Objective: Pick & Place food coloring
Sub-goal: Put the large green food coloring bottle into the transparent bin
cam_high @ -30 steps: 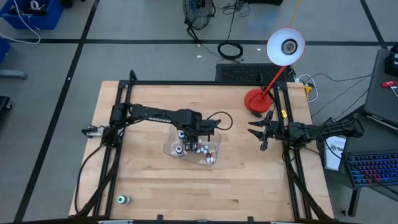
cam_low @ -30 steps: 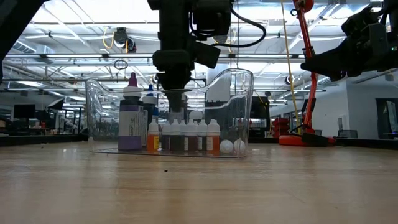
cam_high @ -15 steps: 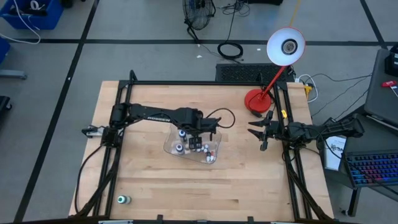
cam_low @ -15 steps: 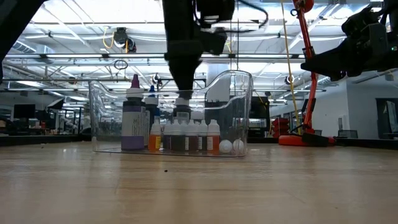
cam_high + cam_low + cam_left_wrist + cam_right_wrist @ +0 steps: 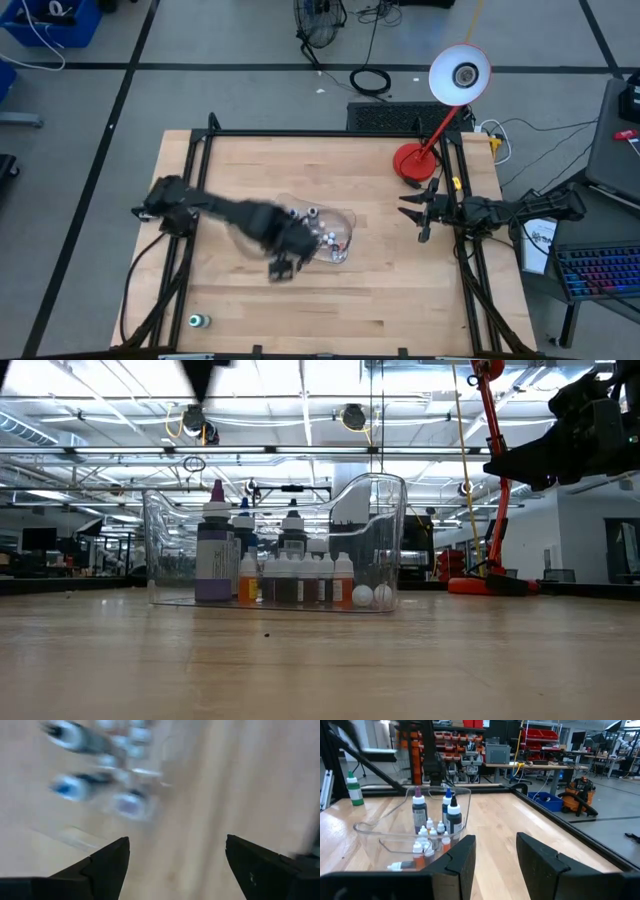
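A clear plastic tray (image 5: 346, 220) stands mid-table. In it, upright on their bases, are several small food coloring bottles (image 5: 300, 578) in a row, and taller ones: purple-topped (image 5: 210, 550), blue-topped (image 5: 447, 802), dark-capped (image 5: 292, 530). Two white ones (image 5: 372, 596) lie on the tray floor. My left gripper (image 5: 283, 266), blurred by motion, is open and empty just off the tray's near left corner, its fingers wide apart in the wrist view (image 5: 175, 865). My right gripper (image 5: 420, 215) waits open at the table's right, facing the tray (image 5: 410, 827).
A green-topped bottle (image 5: 198, 321) stands alone near the table's front left corner, also in the right wrist view (image 5: 353, 787). A red desk lamp (image 5: 412, 160) stands at the back right. Black frame rails (image 5: 190, 230) run along the left and right edges.
My left gripper has let go of the dark-capped bottle, which now stands upright in the tray. It has lifted out of the tray and swung fast toward the table's near left. The tray shifted slightly as the gripper left.
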Robot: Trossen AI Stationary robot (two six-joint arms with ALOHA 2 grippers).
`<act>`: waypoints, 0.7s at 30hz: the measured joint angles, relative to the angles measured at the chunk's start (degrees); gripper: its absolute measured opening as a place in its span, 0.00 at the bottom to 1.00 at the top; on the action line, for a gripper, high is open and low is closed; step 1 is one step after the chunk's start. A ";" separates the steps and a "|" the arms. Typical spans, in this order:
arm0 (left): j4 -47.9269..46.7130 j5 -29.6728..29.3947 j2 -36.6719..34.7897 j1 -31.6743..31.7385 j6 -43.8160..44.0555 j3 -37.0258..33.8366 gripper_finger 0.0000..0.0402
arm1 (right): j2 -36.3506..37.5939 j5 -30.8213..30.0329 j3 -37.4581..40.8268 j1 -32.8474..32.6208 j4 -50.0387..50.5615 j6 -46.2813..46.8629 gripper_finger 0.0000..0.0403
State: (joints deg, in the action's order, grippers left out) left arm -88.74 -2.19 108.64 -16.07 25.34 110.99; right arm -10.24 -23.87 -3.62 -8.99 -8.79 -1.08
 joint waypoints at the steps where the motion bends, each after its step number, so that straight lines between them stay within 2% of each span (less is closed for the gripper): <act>1: 0.28 1.44 -1.02 -2.05 3.37 -1.49 0.80 | -0.05 0.04 0.02 0.02 0.27 -0.01 0.32; 4: -1.56 2.68 -3.09 -8.85 19.32 -6.86 0.79 | -0.29 0.02 0.01 0.02 -0.06 -0.01 0.32; 8: -1.06 3.34 -5.70 -18.12 49.01 -14.41 0.76 | -0.35 0.02 0.02 0.02 0.08 -0.02 0.32; 10: -1.42 5.24 -5.97 -22.29 63.58 -17.67 0.74 | -0.40 0.02 0.02 0.02 0.16 -0.02 0.32; 12: -1.12 8.52 -5.91 -26.06 74.31 -20.17 0.72 | -0.39 0.02 0.02 0.00 0.08 0.00 0.32; 15: 0.02 13.05 -5.90 -30.58 83.89 -22.88 0.70 | -0.39 0.06 0.01 0.01 0.06 0.00 0.32; 21: 3.09 16.76 -5.88 -36.29 92.76 -24.43 0.67 | -0.39 0.06 0.00 0.02 0.06 0.00 0.32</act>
State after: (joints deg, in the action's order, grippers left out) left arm -85.65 14.57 102.76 -52.37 118.10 86.56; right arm -10.63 -23.81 -3.62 -8.97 -8.73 -1.08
